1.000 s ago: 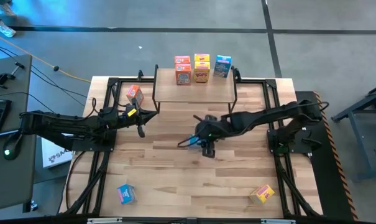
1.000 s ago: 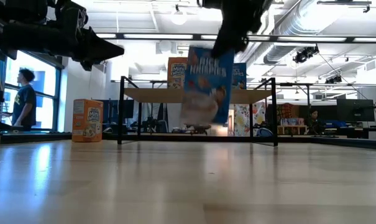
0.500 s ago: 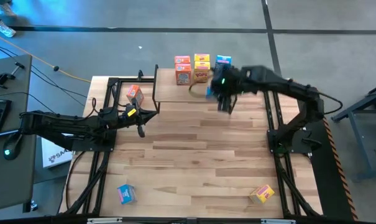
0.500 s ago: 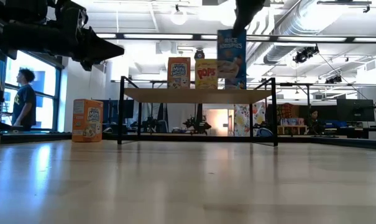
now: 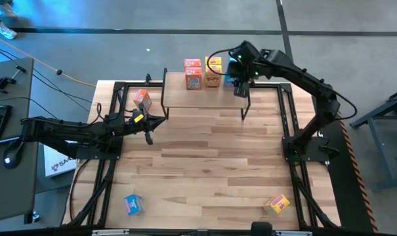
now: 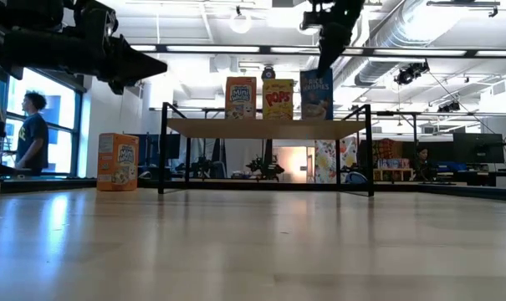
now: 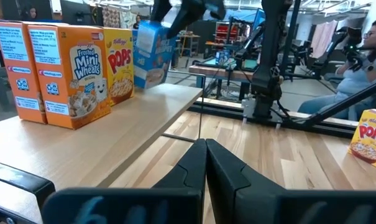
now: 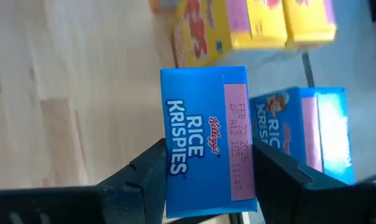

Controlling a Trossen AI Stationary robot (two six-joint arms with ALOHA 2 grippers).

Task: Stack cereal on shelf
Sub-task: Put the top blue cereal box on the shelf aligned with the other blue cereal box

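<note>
Over the far right end of the shelf [image 5: 205, 92], in the high view, the right gripper [image 5: 240, 80] reaches beside the yellow boxes. Orange boxes [image 5: 193, 73] stand at the back of the shelf top. Off the shelf, an orange box [image 5: 142, 99] waits on the desk [image 5: 205, 157] near the left gripper [image 5: 149, 130], a blue box [image 5: 133, 204] lies at the near left and a yellow box [image 5: 276, 204] at the near right.

Across the desk in the low view, a Mini Wheats box [image 6: 241, 97], a Pops box [image 6: 278, 99] and a Rice Krispies box [image 6: 316, 94] stand in a row on the shelf, the right arm coming down onto the blue one.

From the left wrist, the left fingers [image 7: 203, 163] are pressed together on nothing; the arm idles short of the shelf.

From the right wrist, the right fingers [image 8: 151, 169] grip the Rice Krispies box on both sides, a second blue box [image 8: 302, 134] just behind it.

As a judgement, roughly two thirds of the stacking is done: this box awaits release and three remain on the desk.
</note>
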